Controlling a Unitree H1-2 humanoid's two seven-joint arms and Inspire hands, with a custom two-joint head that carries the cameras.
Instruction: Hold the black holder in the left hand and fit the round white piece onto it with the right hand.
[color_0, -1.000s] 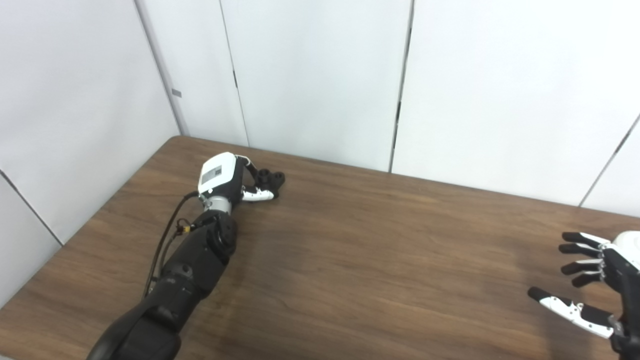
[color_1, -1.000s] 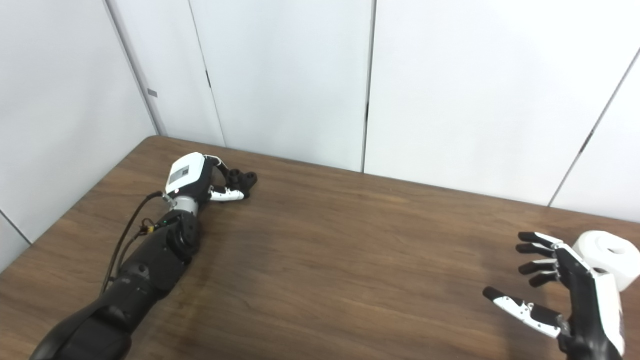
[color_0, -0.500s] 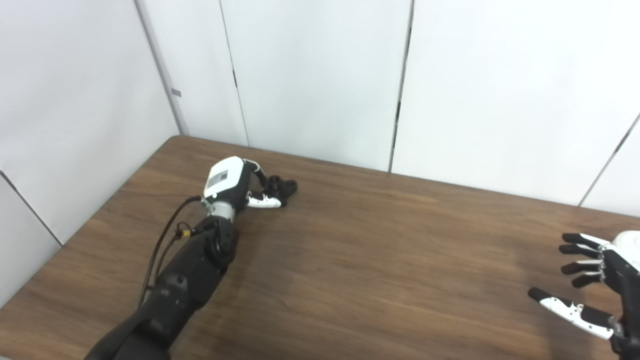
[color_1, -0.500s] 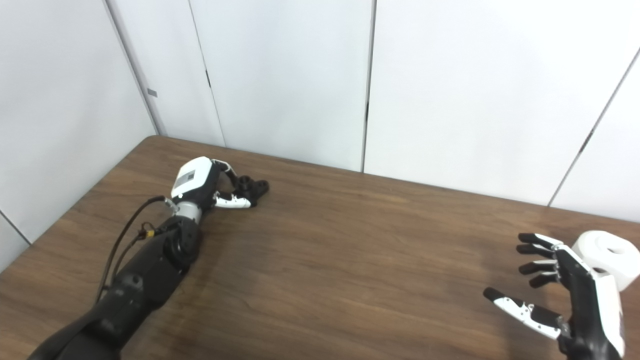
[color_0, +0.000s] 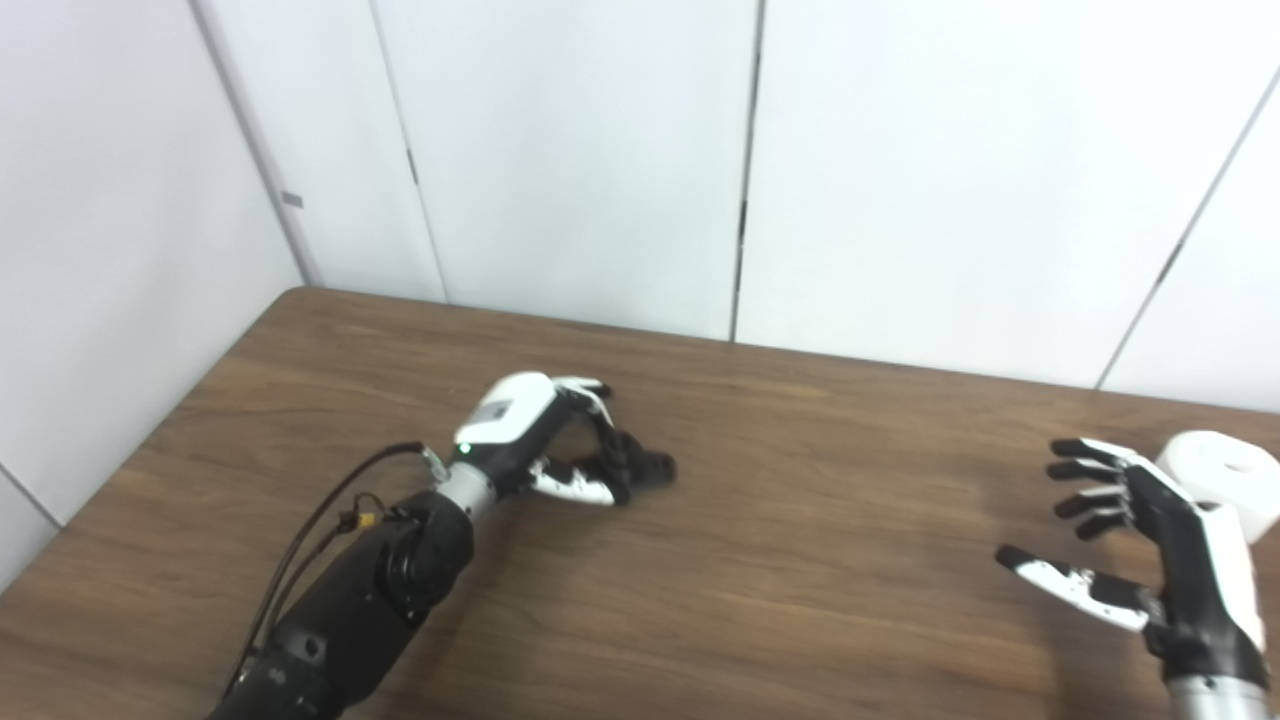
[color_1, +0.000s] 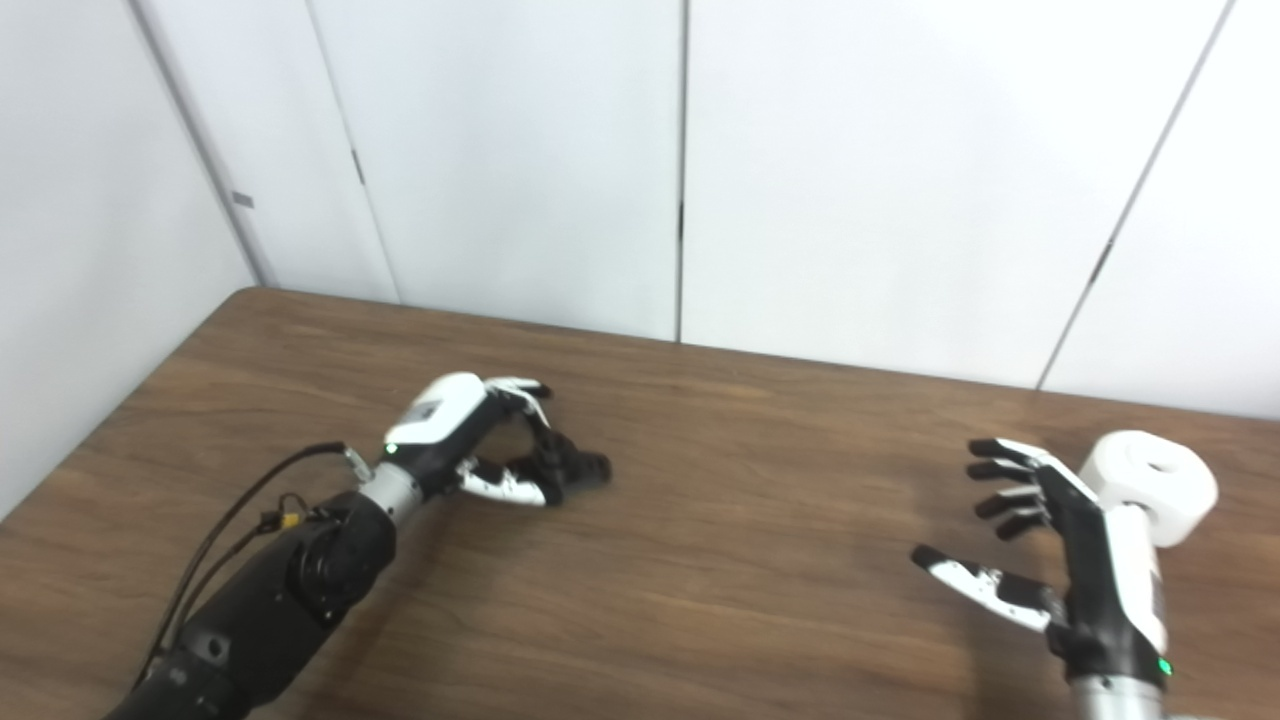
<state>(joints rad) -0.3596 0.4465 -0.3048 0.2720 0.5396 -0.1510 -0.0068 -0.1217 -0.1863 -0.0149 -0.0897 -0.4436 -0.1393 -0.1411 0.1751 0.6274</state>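
Left eye view, scene: brown wooden table (color_0: 800, 580) set into a corner of plain white wall panels (color_0: 580, 150); both arms come up from the bottom edge, one on each side
Left hand: the left hand (color_0: 540, 445) lies low over the table left of centre, its white back turned up; its fingers (color_0: 600, 420) and thumb curl round the black holder, so it has a hold on it
Black holder: the black holder (color_0: 640, 468) is a small dark part sticking out to the right from between the fingers and thumb; its free end points toward the middle of the table; whether it touches the wood or is held just clear of it I cannot tell
Left arm: black forearm (color_0: 370, 590) with a cable (color_0: 320, 510) looping along its outer side
Right hand: the right hand (color_1: 1060, 540) stands at the right side with fingers spread apart and thumb held out toward the centre; it grips nothing
White roll: the round white piece (color_1: 1155, 480) is a white roll with a hole in its top; it sits on the table near the right edge, just behind the right hand and partly hidden by it; contact between them cannot be made out
Spacing: holder and white roll are well apart, with bare wood between them
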